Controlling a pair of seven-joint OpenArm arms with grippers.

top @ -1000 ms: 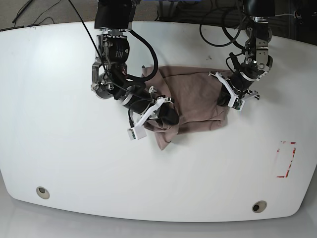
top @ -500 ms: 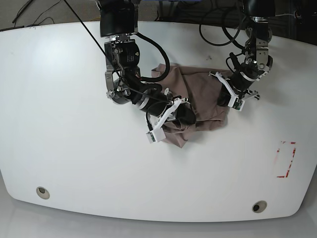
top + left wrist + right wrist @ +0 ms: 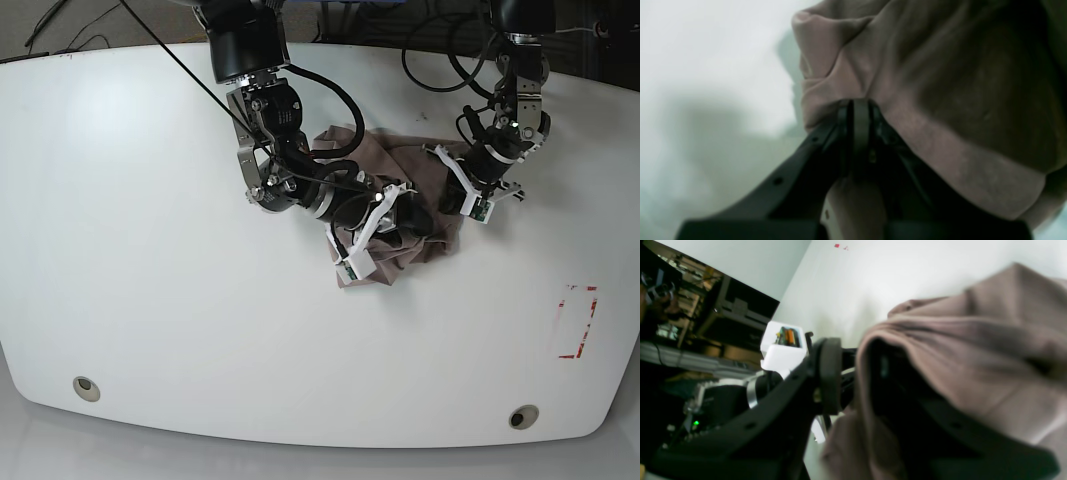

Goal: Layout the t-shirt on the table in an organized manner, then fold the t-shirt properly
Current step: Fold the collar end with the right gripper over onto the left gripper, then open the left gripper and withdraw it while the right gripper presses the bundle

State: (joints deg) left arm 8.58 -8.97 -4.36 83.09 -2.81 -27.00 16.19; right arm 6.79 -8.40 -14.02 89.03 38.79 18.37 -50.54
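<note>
Mauve-brown cloth is bunched between your 2 arms, so treat this as a fold in progress and finish it cleanly. Your left tool (image 3: pixel 857 110) is clamped tight on a pinch of the t-shirt (image 3: pixel 420 200) at its right-hand edge in the base view; keep that hold steady as an anchor so the far side does not drag. Your right tool (image 3: pixel 853 373) has its jaws parted, with a fold of fabric draped over 1 jaw and a dark gap between them; from these views you cannot be sure whether it has let go or has cloth caught on it. My advice: before you draw that arm away, lift it a little and check that nothing trails with it, then press the carried layer flat so its edge lines up with the layer beneath. A hurried pull would likely rumple the stack.

As for the garment, it lies near the middle of the white worktop (image 3: pixel 120 250), toward the back, well apart from the red tape mark (image 3: pixel 577 322) at the right. It is a plain, thin, soft piece, heavily creased, heaped into a compact lump rather than a neat rectangle. Part of it sits hidden under your right arm, and no sleeve or collar can be picked out clearly.
</note>
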